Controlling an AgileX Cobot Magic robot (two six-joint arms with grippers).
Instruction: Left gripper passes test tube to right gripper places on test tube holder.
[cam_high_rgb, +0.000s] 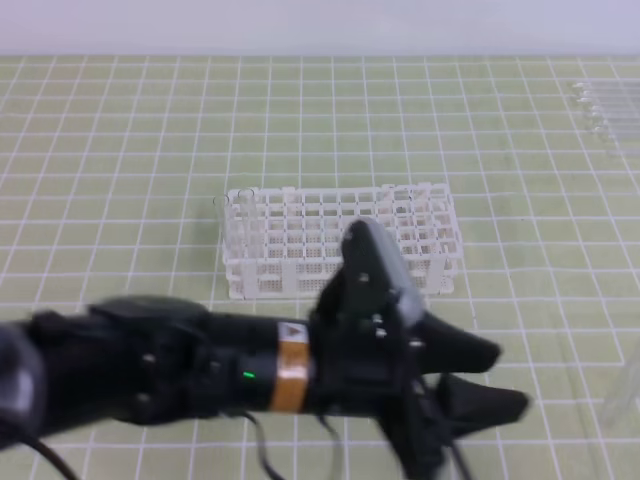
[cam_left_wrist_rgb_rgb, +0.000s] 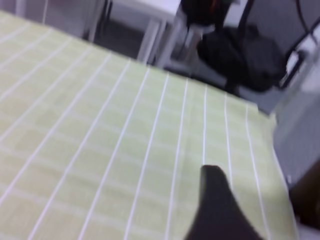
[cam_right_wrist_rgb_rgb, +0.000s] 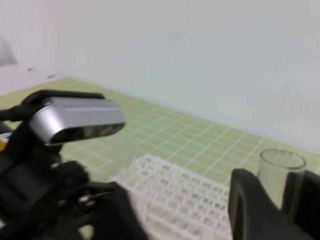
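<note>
In the right wrist view the test tube (cam_right_wrist_rgb_rgb: 281, 172) stands upright, open end up, between the dark fingers (cam_right_wrist_rgb_rgb: 245, 205) of my right gripper (cam_right_wrist_rgb_rgb: 277, 182), which is shut on it. The white test tube holder (cam_high_rgb: 340, 240) sits mid-table and also appears as a lattice (cam_right_wrist_rgb_rgb: 175, 195) below the right wrist camera. My left gripper (cam_high_rgb: 500, 378) hovers in front of the holder, pointing right. It is open, with nothing between its fingers. One of its fingers (cam_left_wrist_rgb_rgb: 216, 205) shows over bare mat. The right arm itself is out of the high view.
A group of several clear tubes (cam_high_rgb: 605, 108) lies at the far right back of the green gridded mat (cam_high_rgb: 120, 150). The left arm's silver wrist camera (cam_right_wrist_rgb_rgb: 75, 119) fills the left of the right wrist view. The table's edge (cam_left_wrist_rgb_rgb: 270, 120) and dark clutter lie beyond.
</note>
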